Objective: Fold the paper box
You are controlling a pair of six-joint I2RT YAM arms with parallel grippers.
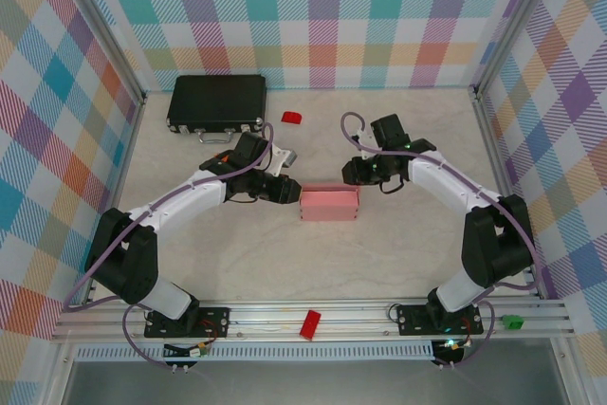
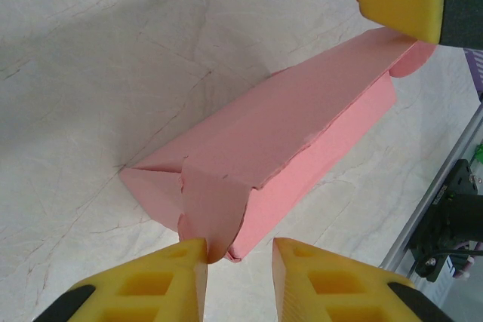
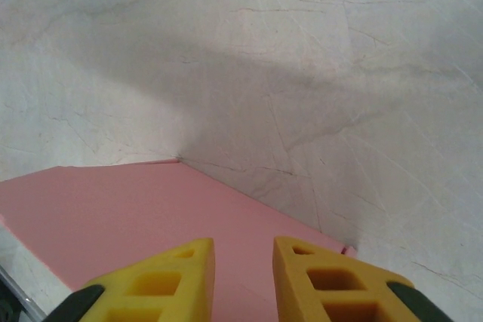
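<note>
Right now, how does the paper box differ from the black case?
The paper box is pink card; the black case is dark and hard-looking. The box lies central on the table; the case sits in its far-left corner. The case looks larger than the box. Both are rectangular, lying flat.

1. I see the paper box (image 1: 329, 204) as thin pink card, matt and smooth, with slightly ragged cut edges.
2. Under the box, the table (image 1: 398, 263) looks matt, pale and marble-veined.
3. At the box's near end, the fingers (image 2: 170, 271) look like matt yellow moulded plastic.
4. Beyond the box, the black case (image 1: 216, 101) looks like hard plastic.
5. Nearer than the box, the rail (image 1: 379, 315) is brushed metal.
</note>
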